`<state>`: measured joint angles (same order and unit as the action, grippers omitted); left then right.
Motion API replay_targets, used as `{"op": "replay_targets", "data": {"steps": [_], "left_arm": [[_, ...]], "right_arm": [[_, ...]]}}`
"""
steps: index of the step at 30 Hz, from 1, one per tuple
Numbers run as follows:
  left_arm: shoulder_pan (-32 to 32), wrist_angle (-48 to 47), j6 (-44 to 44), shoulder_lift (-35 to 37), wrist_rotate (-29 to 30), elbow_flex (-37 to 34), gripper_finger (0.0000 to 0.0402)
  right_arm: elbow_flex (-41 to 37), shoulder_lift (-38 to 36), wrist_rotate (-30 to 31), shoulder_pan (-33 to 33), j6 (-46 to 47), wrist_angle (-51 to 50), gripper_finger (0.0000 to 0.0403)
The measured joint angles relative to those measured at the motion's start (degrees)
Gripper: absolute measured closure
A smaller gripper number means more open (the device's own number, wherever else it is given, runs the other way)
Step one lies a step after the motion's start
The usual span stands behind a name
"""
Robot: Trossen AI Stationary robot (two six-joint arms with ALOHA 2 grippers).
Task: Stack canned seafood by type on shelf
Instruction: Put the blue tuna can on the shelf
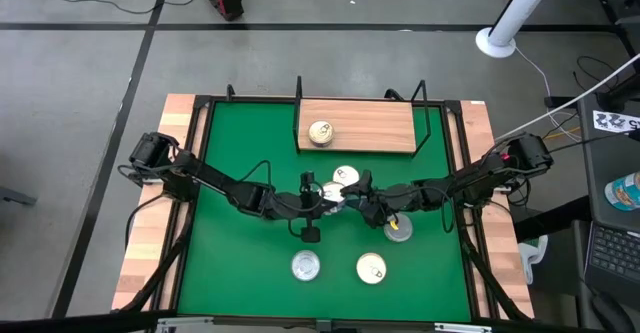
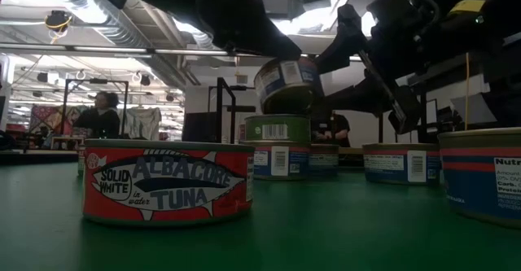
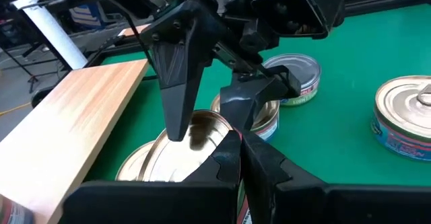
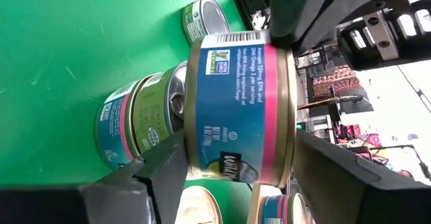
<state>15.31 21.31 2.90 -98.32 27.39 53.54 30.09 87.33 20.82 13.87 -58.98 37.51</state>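
Observation:
My right gripper (image 1: pixel 352 195) is at the table's middle, shut on a tin with a blue and pink label (image 4: pixel 236 109). In the low view that tin (image 2: pixel 285 84) hangs tilted above a green-labelled tin (image 2: pixel 277 129) standing on a blue-labelled one. My left gripper (image 3: pixel 240 153) is shut, and its fingertips stand at the held tin's rim. One pale-topped tin (image 1: pixel 321 132) stands on the wooden shelf (image 1: pixel 375 125) at the far edge. My right gripper pinches the tin across its height, one finger (image 3: pixel 178 89) on the gold lid (image 3: pixel 161 153) and the other against the opposite flat face. The fingers come from the table's right, slanting a little downward. The tin is lifted clear and tilted. Whether my left gripper's shut fingertips touch the tin's rim I cannot tell.
Loose tins stand on the mat: a silver-topped one (image 1: pixel 305 265) and a pale one (image 1: pixel 371 268) near the front, one (image 1: pixel 398 229) under the right arm, and one (image 1: pixel 346 176) just in front of the shelf. Black wire posts (image 1: pixel 428 113) flank the shelf.

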Motion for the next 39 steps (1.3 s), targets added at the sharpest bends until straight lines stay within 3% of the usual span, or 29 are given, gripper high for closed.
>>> {"op": "replay_targets", "data": {"steps": [12, 21, 32, 39], "left_arm": [[0.0, 1.9, 0.0, 0.0, -1.5, 0.0, 0.0396], [0.0, 1.9, 1.9, 0.0, -0.7, 0.0, 0.0393], [0.2, 2.0, 5.6, 1.8, 4.0, 0.0, 0.028], [0.3, 1.7, 9.5, 5.9, 8.2, 0.0, 0.0256]], "right_arm": [[0.0, 0.0, -0.3, 0.0, 0.0, 0.1, 0.0217], [0.0, 0.0, -0.3, 0.0, 0.2, 0.1, 0.0206], [-0.1, 0.1, 6.7, 0.0, 0.2, 0.0, 0.021], [-0.1, 0.0, 13.5, -0.1, 0.1, 3.5, 0.0211]]}}
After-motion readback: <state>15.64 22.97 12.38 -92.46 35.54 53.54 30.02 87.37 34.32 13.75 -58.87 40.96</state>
